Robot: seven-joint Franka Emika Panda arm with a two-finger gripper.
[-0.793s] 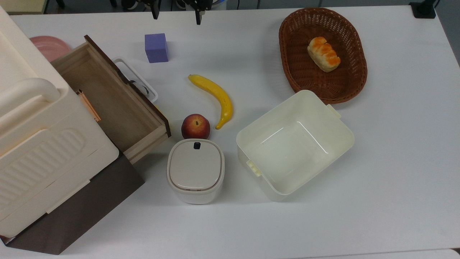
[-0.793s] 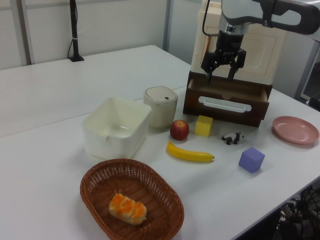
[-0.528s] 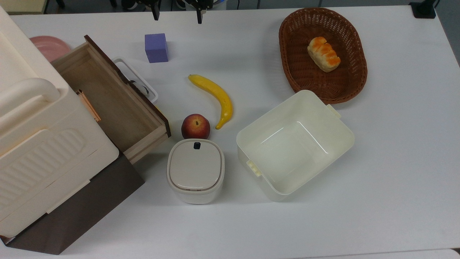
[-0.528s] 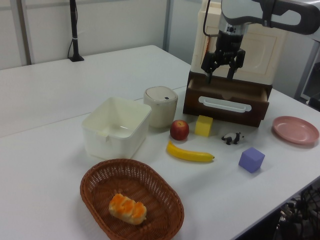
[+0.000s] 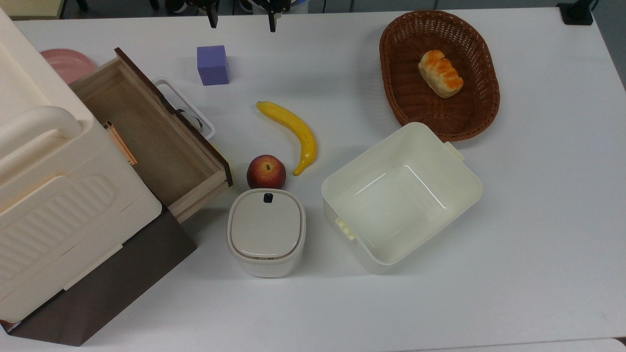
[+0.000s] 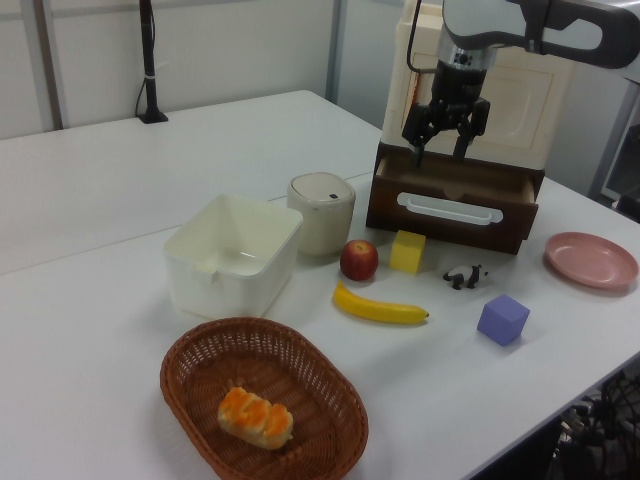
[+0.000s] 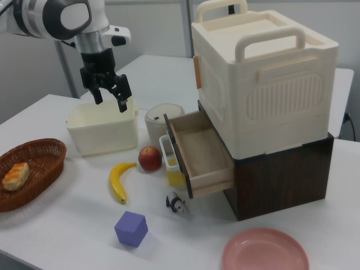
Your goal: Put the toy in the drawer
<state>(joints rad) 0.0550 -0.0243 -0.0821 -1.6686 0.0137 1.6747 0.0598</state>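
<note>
Nothing has shifted over the last moments: the gripper (image 7: 108, 97) still hangs high above the counter (image 5: 538, 220) with its jaws spread and empty, so the pick has not begun. The toy (image 7: 176, 203) (lumpy, black-and-white) lies just in front of the open drawer (image 7: 201, 151), near the purple cube (image 7: 131, 228).

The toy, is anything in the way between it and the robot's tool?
Nothing visible blocks it. The tool hangs open and empty in the air, and the toy sits alone on the table just in front of the open drawer, with free space above it.
</note>
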